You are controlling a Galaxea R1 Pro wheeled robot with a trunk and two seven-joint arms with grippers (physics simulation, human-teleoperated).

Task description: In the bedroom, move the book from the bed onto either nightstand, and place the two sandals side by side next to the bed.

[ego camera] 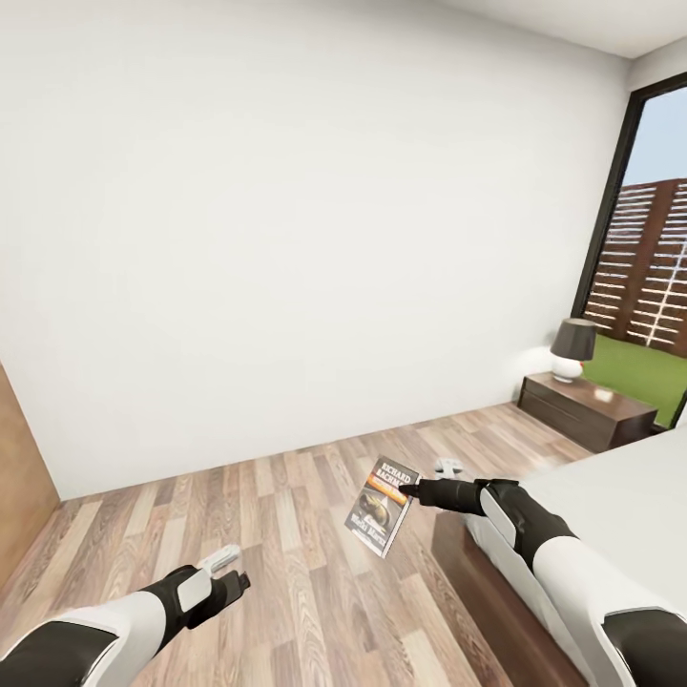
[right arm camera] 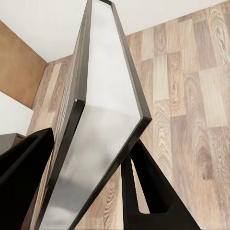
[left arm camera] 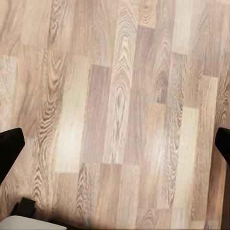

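Head view shows the right gripper closed on one edge of the book, which hangs tilted in the air above the wood floor, just beside the corner of the bed. From the right wrist camera, both dark fingers press the book between them. The left gripper is low over the floor, holding nothing; its fingertips stand wide apart. Farther away, a nightstand with a lamp stands by the window
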